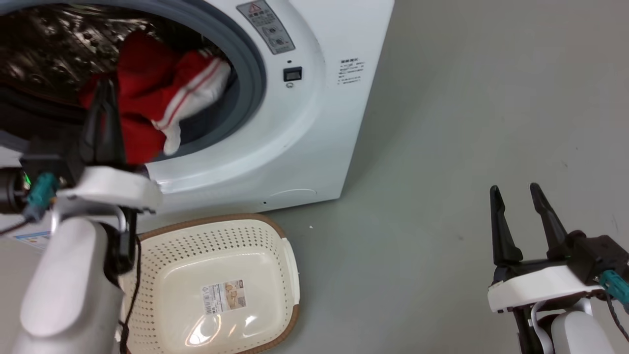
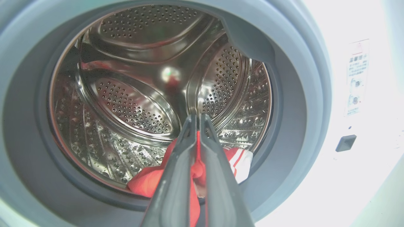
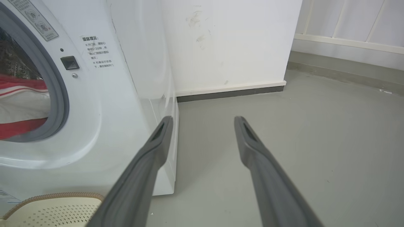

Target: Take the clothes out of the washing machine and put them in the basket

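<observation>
A: Left hand [image 1: 104, 86], what has it got?
B: Its 2 fingers [image 2: 176, 164] are pinched tight on the red clothes [image 1: 147, 83] at the mouth of the washing machine [image 1: 314, 123]. The white part lies against the grey door ring [image 1: 253, 73].
A: Right hand [image 1: 514, 188]?
B: Spread apart, holding nothing, above the floor [image 1: 442, 147].
A: Basket [image 1: 196, 241]?
B: On the floor just before the machine, label [image 1: 223, 296] showing.

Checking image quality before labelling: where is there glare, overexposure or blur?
Left wrist view: the washing machine front blown out white at right, left gripper blurred. Head view: light glare on the basket floor. Right wrist view: evenly lit.
</observation>
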Motion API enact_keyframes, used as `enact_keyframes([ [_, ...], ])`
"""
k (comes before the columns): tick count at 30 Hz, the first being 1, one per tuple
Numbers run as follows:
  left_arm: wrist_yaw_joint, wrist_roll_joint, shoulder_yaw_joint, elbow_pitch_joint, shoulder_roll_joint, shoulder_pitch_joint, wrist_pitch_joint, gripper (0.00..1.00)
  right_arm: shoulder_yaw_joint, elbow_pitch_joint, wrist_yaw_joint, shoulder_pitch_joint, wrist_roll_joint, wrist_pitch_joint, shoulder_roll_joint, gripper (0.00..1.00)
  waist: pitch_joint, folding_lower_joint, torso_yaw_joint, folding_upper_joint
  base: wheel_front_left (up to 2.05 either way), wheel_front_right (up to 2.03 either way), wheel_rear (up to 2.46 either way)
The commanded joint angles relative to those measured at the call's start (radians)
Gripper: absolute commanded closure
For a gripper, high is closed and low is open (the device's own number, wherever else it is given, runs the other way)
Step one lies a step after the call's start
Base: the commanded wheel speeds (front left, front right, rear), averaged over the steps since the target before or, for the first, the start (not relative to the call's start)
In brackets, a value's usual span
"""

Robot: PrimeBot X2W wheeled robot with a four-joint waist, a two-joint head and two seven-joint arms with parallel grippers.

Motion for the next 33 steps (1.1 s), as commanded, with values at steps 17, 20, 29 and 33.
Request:
enact_keyframes([
  [17, 0.121, -0.038, -0.077, -0.321, -0.102, 0.455, 0.076, 1.00, -0.020, -0.059, -0.001, 0.079, -0.043, 0.078, 0.000, 0.00, -0.104, 0.0003, 0.123, 0.0000, 0.00, 0.00, 0.00],
  [20, 0.117, -0.052, -0.098, -0.295, -0.115, 0.509, 0.084, 1.00, -0.022, -0.072, -0.001, 0.091, -0.050, 0.091, 0.000, 0.00, -0.110, 0.0003, 0.138, 0.0000, 0.00, 0.00, 0.00],
  [29, 0.086, -0.114, -0.148, -0.120, -0.202, 0.575, 0.053, 1.00, -0.016, -0.113, -0.001, 0.089, -0.056, 0.124, 0.000, 0.00, -0.075, 0.0003, 0.145, 0.0000, 0.00, 0.00, 0.00],
  [33, 0.068, -0.136, -0.153, -0.006, -0.231, 0.538, 0.041, 1.00, -0.013, -0.127, -0.001, 0.073, -0.057, 0.132, 0.000, 0.00, -0.028, 0.0003, 0.135, 0.0000, 0.00, 0.00, 0.00],
])
